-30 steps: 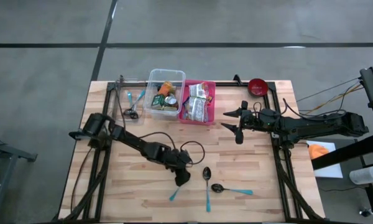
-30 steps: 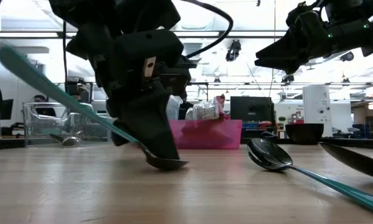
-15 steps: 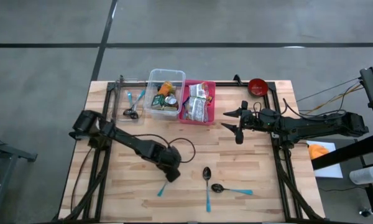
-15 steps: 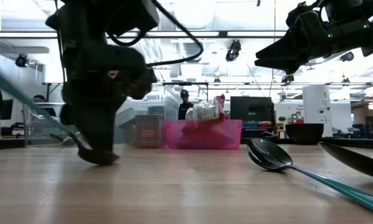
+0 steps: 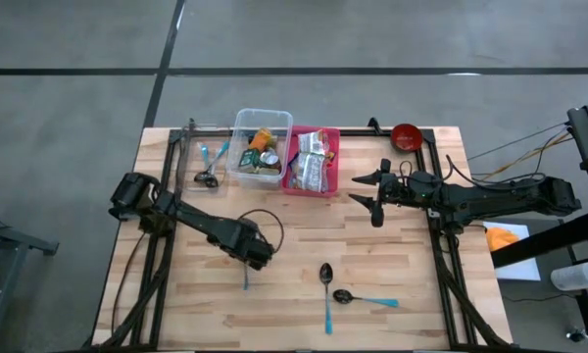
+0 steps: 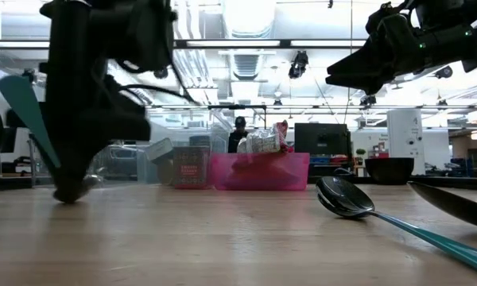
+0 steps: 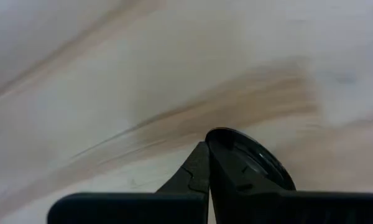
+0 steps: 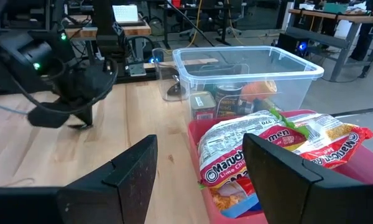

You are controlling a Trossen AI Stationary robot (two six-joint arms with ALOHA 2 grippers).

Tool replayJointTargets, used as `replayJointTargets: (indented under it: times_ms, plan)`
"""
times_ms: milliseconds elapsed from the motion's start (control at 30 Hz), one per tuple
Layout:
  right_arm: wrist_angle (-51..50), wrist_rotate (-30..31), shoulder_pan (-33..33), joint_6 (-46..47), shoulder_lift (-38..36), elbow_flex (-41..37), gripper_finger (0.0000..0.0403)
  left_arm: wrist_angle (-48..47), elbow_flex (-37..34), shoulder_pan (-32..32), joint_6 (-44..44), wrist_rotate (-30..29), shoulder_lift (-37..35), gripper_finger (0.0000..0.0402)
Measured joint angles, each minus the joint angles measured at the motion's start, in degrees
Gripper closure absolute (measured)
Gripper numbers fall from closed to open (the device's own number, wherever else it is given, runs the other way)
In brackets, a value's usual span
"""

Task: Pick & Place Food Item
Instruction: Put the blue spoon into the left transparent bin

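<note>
Wooden bench: left gripper fingers clamp 1 teal spoon mid-bench, transport step. Right gripper open, waiting near pink bin. Next: place spoon.

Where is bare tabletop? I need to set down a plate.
Free: the strip between the pink bin and the two loose spoons, and the front left corner. Crowded: the back edge, and around the left pincer holding a spoon.

The left pincer grips a teal-handled spoon, bowl touching the wooden table.
</note>
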Motion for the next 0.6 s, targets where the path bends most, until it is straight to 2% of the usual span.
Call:
replayJointTargets:
  times_ms: [167, 300, 600]
  plan:
    - [0.0, 0.0, 0.0, 0.0, 0.0, 0.0, 0.0168, -8.1, -0.4, 0.0, -11.1, 0.0, 0.4, 0.0400]
    - [0.0, 0.0, 0.0, 0.0, 0.0, 0.0, 0.0168, -9.0, -2.0, 0.0, -17.3, 0.1, 0.2, 0.0400]
    - [0.0, 0.0, 0.0, 0.0, 0.0, 0.0, 0.0168, -8.6, -4.1, 0.0, -20.7, 0.5, -0.1, 0.0400]
